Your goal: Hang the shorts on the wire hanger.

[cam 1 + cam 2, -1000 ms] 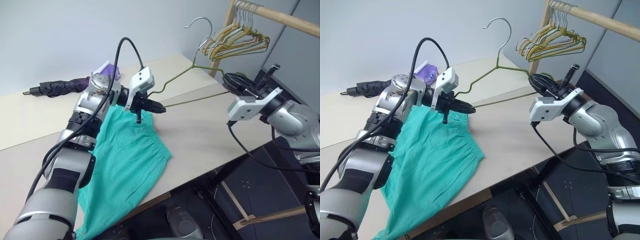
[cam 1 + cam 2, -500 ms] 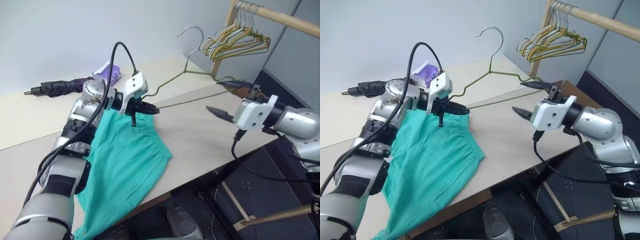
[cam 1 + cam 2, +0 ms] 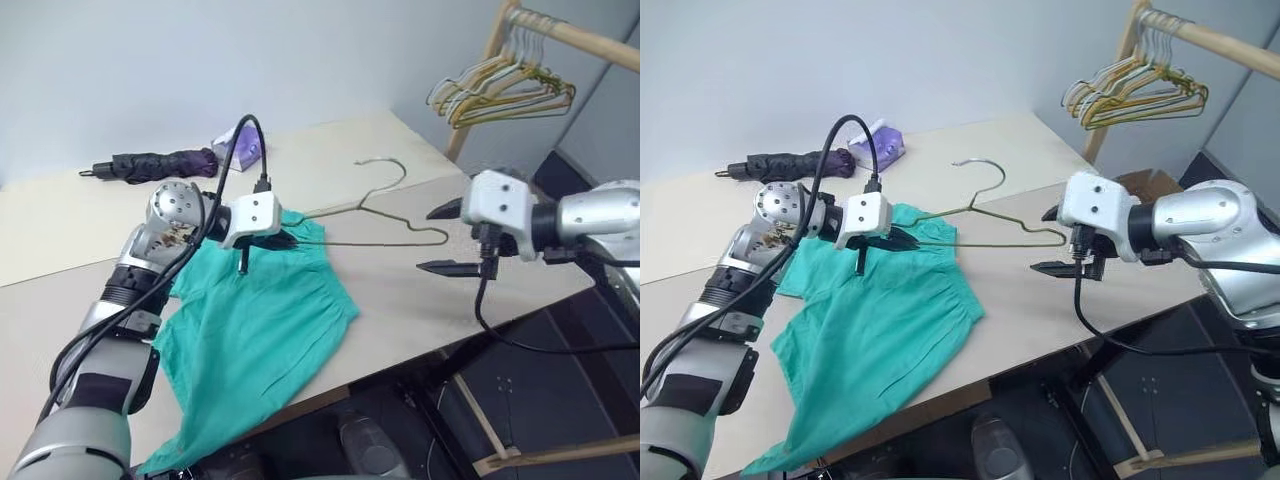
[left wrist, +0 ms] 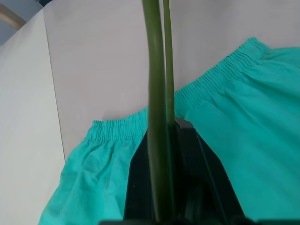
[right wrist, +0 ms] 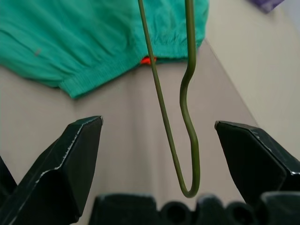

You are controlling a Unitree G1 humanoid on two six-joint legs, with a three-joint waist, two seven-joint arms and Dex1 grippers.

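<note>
Where my right gripper (image 3: 445,238) earlier pinched the wire hanger (image 3: 385,207), it now gapes empty; my left gripper (image 3: 902,238) stays clamped on it, lowered over the shorts (image 3: 262,330).

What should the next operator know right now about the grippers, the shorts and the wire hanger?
Left gripper: shut on the wire hanger at one end, over the shorts' waistband.
Right gripper: open, fingers spread on either side of the hanger's other end, not touching it.
Wire hanger: lying low across the table, hook pointing away from the robot.
Shorts: spread flat on the table, one leg over the near edge.
Done: hanger brought to the shorts.
Left: thread the hanger into the shorts; nothing is hung yet.
</note>
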